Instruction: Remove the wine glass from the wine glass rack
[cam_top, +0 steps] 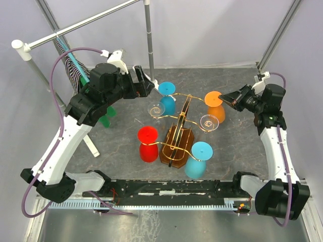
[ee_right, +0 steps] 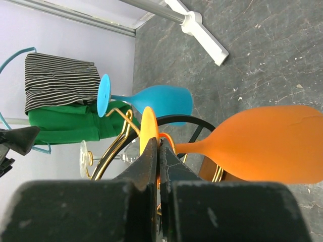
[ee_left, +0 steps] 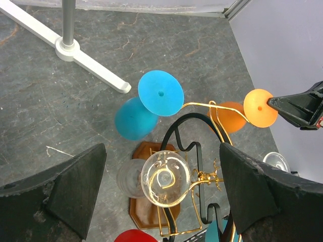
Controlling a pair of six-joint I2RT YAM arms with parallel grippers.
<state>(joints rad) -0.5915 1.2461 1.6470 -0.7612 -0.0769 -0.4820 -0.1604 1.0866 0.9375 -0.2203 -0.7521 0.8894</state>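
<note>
The gold wire wine glass rack (cam_top: 179, 132) stands mid-table on its brown wooden base (cam_top: 176, 147), with several glasses hanging upside down from its arms. An orange wine glass (cam_top: 214, 104) hangs at the far right arm. My right gripper (cam_top: 225, 97) is shut on the rim of the glass's flat foot (ee_right: 149, 126), and the orange bowl (ee_right: 272, 143) is beside the fingers (ee_right: 159, 143). My left gripper (cam_top: 151, 85) hovers open above the rack's far left side. In its wrist view a clear glass (ee_left: 165, 177) hangs between and below the wide-apart fingers (ee_left: 161, 194), untouched.
Blue (cam_top: 166, 98), red (cam_top: 148, 143), light blue (cam_top: 198, 159) and two clear glasses (cam_top: 209, 122) hang on the other arms. A grey pole frame (cam_top: 148, 35) with striped (ee_right: 60, 80) and green cloth (ee_right: 65, 123) stands at the back left. Its white foot (ee_left: 91, 63) lies on the table.
</note>
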